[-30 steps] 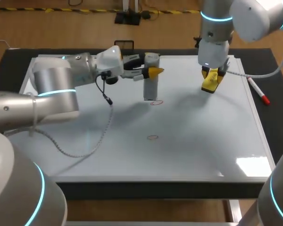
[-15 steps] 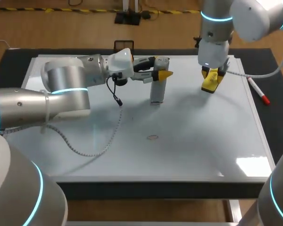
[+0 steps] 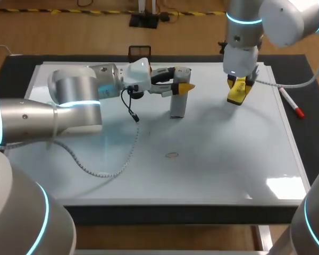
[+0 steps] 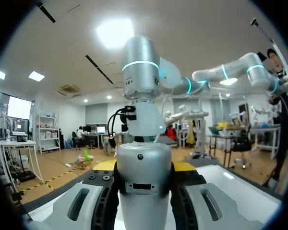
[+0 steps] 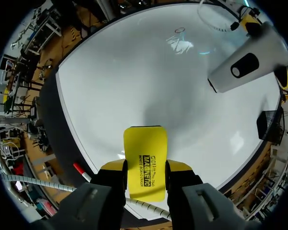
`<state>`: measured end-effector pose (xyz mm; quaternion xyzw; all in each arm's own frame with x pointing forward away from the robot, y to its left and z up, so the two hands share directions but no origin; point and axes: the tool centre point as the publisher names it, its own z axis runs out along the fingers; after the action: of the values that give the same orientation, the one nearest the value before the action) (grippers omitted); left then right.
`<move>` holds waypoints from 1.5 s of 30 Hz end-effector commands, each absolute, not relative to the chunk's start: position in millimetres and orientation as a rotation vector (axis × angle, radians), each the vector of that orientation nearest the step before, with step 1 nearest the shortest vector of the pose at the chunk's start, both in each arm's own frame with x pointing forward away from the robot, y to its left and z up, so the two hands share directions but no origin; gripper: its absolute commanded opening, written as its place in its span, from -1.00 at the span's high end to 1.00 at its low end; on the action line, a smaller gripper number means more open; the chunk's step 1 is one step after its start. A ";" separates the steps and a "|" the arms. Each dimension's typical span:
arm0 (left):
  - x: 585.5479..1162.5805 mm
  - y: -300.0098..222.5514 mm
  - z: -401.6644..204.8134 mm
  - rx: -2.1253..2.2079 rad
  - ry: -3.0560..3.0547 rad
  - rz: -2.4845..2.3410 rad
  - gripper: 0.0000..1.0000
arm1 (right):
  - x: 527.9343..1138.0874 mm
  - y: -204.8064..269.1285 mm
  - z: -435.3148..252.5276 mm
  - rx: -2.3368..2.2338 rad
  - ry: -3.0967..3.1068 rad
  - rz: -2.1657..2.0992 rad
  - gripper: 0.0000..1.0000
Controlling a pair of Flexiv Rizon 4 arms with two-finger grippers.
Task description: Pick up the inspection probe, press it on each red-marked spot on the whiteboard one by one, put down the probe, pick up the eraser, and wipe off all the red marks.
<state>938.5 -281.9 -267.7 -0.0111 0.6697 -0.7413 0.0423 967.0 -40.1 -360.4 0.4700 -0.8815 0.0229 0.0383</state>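
Head view: we see the left pincer closed on the inspection probe. The probe stands upright with its base seemingly on the whiteboard, toward the far middle. One red mark shows bare, nearer to us and apart from the probe. The right pincer hangs over the far right of the board, gripping the yellow eraser. A red marker lies beside the board's right edge.

Left wrist view: the probe fills the gap between the fingers, clamped from both sides.

Right wrist view: the eraser sits between the fingers above the whiteboard. The probe and the red mark lie ahead of it.

We judge the pressing step to be in hand. The visible mark is yet to be pressed, the probe yet to be set down, and nothing is wiped, though the eraser is already lifted.
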 end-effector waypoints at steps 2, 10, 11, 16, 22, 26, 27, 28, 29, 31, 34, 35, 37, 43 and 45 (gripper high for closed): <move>935.8 -276.2 -271.4 -0.024 2.120 -2.205 1.00 | 967.2 -40.7 -359.7 1.443 -2.702 0.074 1.00; 934.5 -275.1 -273.2 -0.013 2.167 -2.166 1.00 | 967.2 -40.7 -359.7 1.443 -2.702 0.074 1.00; 934.5 -275.2 -273.5 -0.013 2.169 -2.166 1.00 | 967.2 -40.7 -359.7 1.443 -2.702 0.074 1.00; 934.1 -275.7 -275.7 -0.016 2.183 -2.161 1.00 | 967.2 -40.7 -359.7 1.443 -2.702 0.074 1.00; 935.2 -275.6 -277.0 -0.022 2.195 -2.156 1.00 | 967.2 -40.7 -359.7 1.443 -2.702 0.074 1.00; 935.6 -276.0 -277.4 -0.022 2.203 -2.151 1.00 | 967.2 -40.7 -359.7 1.443 -2.702 0.074 1.00; 935.6 -276.2 -277.5 -0.023 2.204 -2.152 1.00 | 967.2 -40.7 -359.7 1.443 -2.702 0.074 1.00; 935.9 -276.6 -277.6 -0.023 2.204 -2.152 1.00 | 967.2 -40.7 -359.7 1.443 -2.702 0.074 1.00; 936.2 -277.0 -277.6 -0.022 2.205 -2.152 1.00 | 967.2 -40.7 -359.7 1.443 -2.702 0.074 1.00; 937.1 -277.7 -276.5 -0.021 2.206 -2.153 1.00 | 967.2 -40.7 -359.7 1.443 -2.702 0.074 1.00; 938.5 -277.0 -271.0 -0.017 2.202 -2.159 1.00 | 967.2 -40.7 -359.7 1.443 -2.702 0.074 1.00; 938.7 -276.3 -268.3 -0.014 2.196 -2.162 1.00 | 967.2 -40.7 -359.7 1.443 -2.702 0.074 1.00; 939.2 -274.3 -262.5 -0.014 2.180 -2.173 1.00 | 967.2 -40.7 -359.7 1.443 -2.702 0.074 1.00; 941.7 -261.3 -246.9 -0.028 2.136 -2.198 1.00 | 967.2 -40.7 -359.7 1.443 -2.702 0.074 1.00; 943.1 -254.9 -242.8 -0.043 2.127 -2.200 1.00 | 967.2 -40.7 -359.7 1.443 -2.702 0.074 1.00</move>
<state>947.0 -266.5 -249.9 -0.0110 0.6936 -0.7192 0.0387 967.0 -40.1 -360.5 0.4700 -0.8815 0.0229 0.0382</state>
